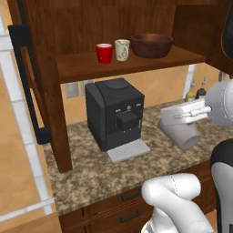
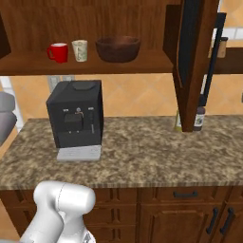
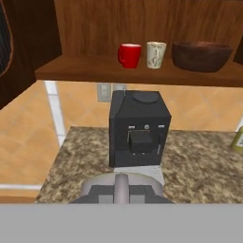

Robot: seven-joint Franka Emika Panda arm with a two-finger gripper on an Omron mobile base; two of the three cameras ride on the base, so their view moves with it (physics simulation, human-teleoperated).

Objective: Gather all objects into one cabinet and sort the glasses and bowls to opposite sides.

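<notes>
The pincer (image 3: 121, 184) is closed tight, its jaws pinched on the handle of a grey mug (image 1: 179, 132), which hangs tilted under the white hand out in front of the coffee machine (image 1: 116, 116), well above the stone counter (image 1: 91, 175). In the hand view the mug shows as a rounded grey shape at the bottom edge, in front of the coffee machine's drip tray (image 3: 142, 170).

The coffee machine is a black box standing on the counter against the tan wall, with its pale grey tray at its foot. Straight above it runs the shelf board (image 1: 91, 68) of the dark wooden cabinet (image 1: 82, 18). On that board, above the coffee machine, stands a red cup (image 1: 104, 53), and just beside it to the right a cream cup (image 1: 122, 49) with a faint pattern, the two near each other but apart. Further right of the coffee machine, on the same board, sits a wide dark brown bowl (image 1: 151, 44), close to the cream cup and not touching it.

One cabinet door (image 1: 48, 91) stands open to the left of the coffee machine, bearing a long black handle (image 1: 25, 82). Well to the right of the coffee machine, a second open door (image 2: 192, 61) hangs edge-on, with small bottles (image 2: 199, 118) on the counter behind it. Below the coffee machine are brown drawers (image 2: 185, 194) with dark pulls.
</notes>
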